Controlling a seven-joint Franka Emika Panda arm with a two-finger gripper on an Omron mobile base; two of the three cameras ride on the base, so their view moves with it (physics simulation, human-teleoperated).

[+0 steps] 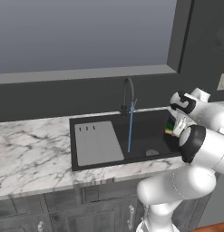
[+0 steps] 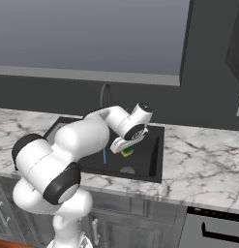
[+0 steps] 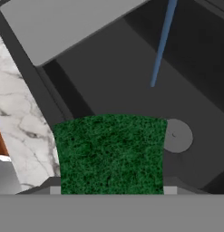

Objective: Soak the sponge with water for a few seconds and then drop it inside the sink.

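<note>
One sponge (image 3: 111,154) clenched in tool (image 2: 125,148), one water stream (image 1: 130,127), one sink (image 1: 145,131)

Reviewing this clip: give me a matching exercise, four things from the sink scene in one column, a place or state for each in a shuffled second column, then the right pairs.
Column 1:
1. sponge
2. water
3. drainboard
4. drain

Column 2:
A. light grey smooth panel at the sink's left side
B. thin blue stream falling from the faucet
C. held in the claw above the basin, beside the stream
D. round disc on the basin floor

Pairs: 1-C, 2-B, 3-A, 4-D
</note>
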